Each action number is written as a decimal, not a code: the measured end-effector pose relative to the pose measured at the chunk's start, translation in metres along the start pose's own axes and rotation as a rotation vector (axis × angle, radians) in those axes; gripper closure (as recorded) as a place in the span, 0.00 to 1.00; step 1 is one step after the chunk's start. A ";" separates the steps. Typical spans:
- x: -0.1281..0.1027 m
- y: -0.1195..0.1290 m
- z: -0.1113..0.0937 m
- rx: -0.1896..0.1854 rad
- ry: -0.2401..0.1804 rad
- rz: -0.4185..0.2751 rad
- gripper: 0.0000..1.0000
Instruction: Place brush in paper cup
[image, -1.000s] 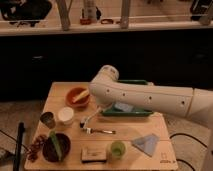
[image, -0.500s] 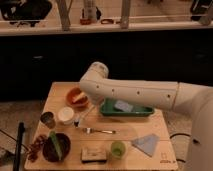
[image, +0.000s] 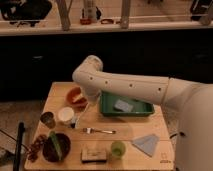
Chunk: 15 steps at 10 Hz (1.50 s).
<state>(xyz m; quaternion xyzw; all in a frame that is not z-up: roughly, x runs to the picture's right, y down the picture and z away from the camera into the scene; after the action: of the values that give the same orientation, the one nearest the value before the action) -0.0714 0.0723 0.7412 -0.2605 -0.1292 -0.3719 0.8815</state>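
My gripper (image: 83, 106) sits under the white arm's wrist, just right of the paper cup (image: 65, 115), and is mostly hidden by the arm. It is shut on the brush (image: 77, 118). The brush's white stick slants down from the gripper, and its small dark head hangs close to the table beside the cup's right rim. The paper cup is white with a pale cream inside. It stands upright at the table's left, between the metal cup (image: 48, 119) and the brush.
An orange bowl (image: 76, 96) sits behind the paper cup. A green tray (image: 126, 107) holds a pale item at centre right. A fork (image: 99, 131), a light green cup (image: 117, 148), a blue cloth (image: 146, 143), a dark bowl (image: 55, 146) and a sponge (image: 94, 154) lie along the front.
The arm has swung left, carrying the brush from above the fork towards the paper cup. The elbow has pulled back to the left.
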 end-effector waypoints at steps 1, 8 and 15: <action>-0.001 -0.005 -0.003 -0.017 -0.012 -0.031 1.00; -0.029 -0.053 -0.002 -0.106 -0.135 -0.235 1.00; -0.058 -0.091 0.002 -0.115 -0.205 -0.379 1.00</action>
<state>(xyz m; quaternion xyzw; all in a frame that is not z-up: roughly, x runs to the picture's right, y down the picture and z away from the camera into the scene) -0.1771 0.0540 0.7510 -0.3176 -0.2432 -0.5093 0.7619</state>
